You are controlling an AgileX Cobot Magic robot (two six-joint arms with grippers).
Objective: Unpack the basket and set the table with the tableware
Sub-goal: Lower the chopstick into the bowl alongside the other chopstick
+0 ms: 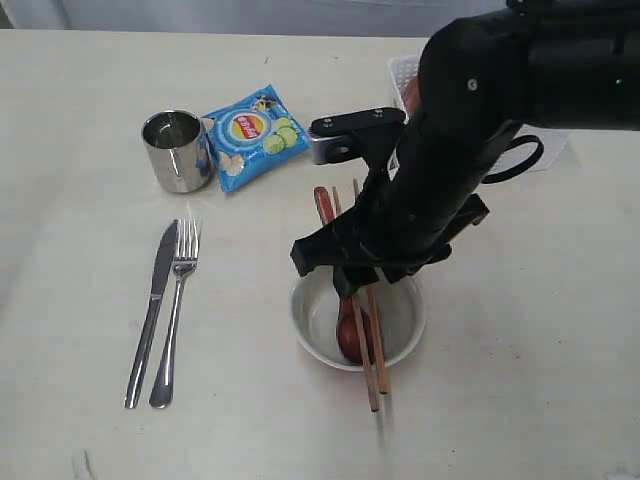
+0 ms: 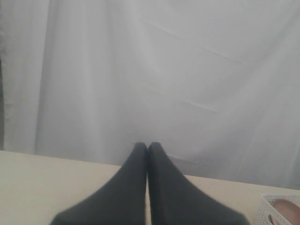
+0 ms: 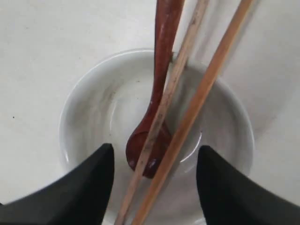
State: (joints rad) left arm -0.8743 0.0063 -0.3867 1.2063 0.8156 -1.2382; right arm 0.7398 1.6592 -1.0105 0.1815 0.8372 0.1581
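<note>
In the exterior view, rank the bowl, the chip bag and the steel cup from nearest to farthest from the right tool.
1. Bowl, directly under the right tool.
2. Chip bag, farther back and to the left.
3. Steel cup, left of the bag, farthest.

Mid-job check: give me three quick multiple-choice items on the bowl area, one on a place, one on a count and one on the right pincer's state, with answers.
1. Where is the spoon's scoop? A in the bowl; B on the table; C in the basket.
2. How many chopsticks cross the bowl? A one; B two; C four.
3. The right pincer is: A open, holding nothing; B shut on the spoon; C shut on a chopstick.

Answers:
1 A, the scoop sits on the bowl's floor.
2 B, two sticks span the rim.
3 A, its jaws stand apart on either side of the spoon, clear of it and of the chopsticks.
</note>
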